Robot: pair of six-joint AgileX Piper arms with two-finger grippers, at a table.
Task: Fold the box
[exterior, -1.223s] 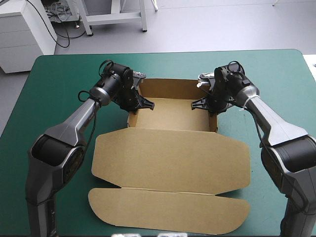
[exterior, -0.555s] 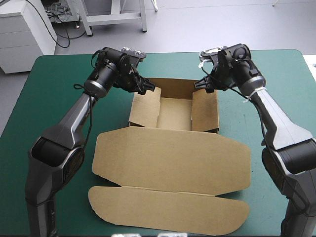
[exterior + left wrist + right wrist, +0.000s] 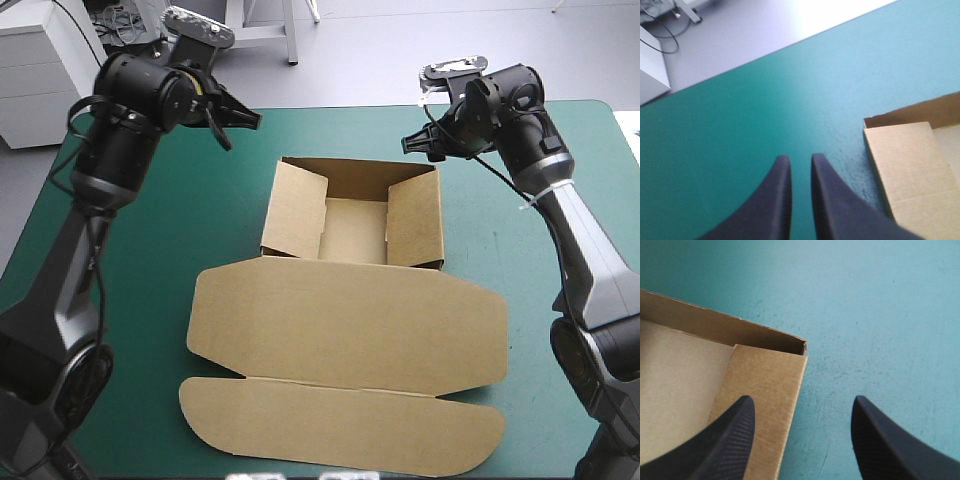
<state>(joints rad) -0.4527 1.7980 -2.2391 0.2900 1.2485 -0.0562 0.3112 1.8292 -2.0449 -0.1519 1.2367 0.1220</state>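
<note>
From above, the brown box (image 3: 350,320) is lying mid-table as an open tray, its lid flat toward the near edge, with teal-green cover (image 3: 130,260) showing all round. Left wrist view: the left gripper (image 3: 797,157) is hovering nearly closed and empty beside the tray's far corner. Right wrist view: the right gripper (image 3: 802,400) is hanging about half open and empty, its fingers either side of the other far corner's wall edge.

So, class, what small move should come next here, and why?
Probably bring the left gripper back toward the near left, away from the box, and leave the left flap as it is: that flap seems to lean inward, and the gripper hangs clear of the board.
</note>
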